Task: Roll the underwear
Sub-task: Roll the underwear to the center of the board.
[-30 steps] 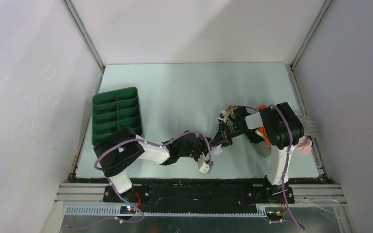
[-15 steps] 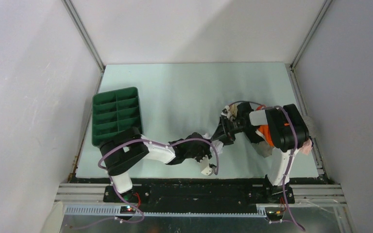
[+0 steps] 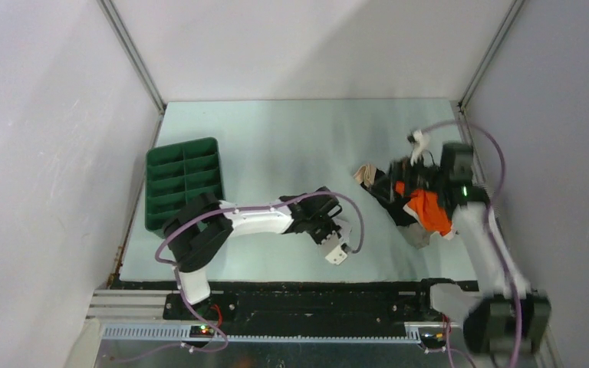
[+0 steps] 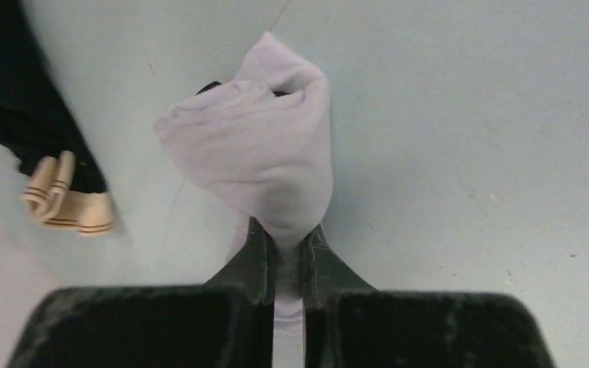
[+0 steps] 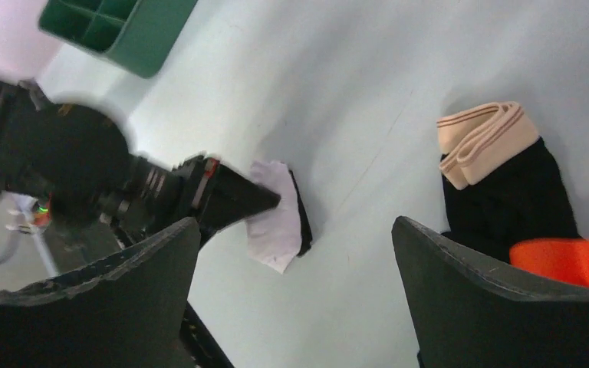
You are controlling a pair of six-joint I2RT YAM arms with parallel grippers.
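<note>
The underwear (image 4: 261,153) is a pale lilac bundle, loosely rolled, lying on the light table near its front edge. A dark edge peeks from under it (image 5: 301,218). My left gripper (image 4: 285,230) is shut on the near end of the bundle, with cloth pinched between the fingers. The right wrist view shows the same grip from the side, with the left gripper (image 5: 272,201) at the underwear (image 5: 276,222). My right gripper (image 5: 295,226) is wide open, raised above the table and holding nothing. In the top view, the left gripper (image 3: 334,244) is near the front middle and the right gripper (image 3: 403,165) is over the clothes pile.
A pile of clothes lies at the right: a black garment (image 5: 506,199) with a beige striped waistband (image 5: 479,134) and an orange garment (image 3: 428,207). The waistband (image 4: 65,203) lies just right of the bundle. A green divided tray (image 3: 184,182) stands at the left edge.
My left gripper has closed on the underwear. My right gripper has let go, opened wide and pulled back up and to the right, over the pile.
</note>
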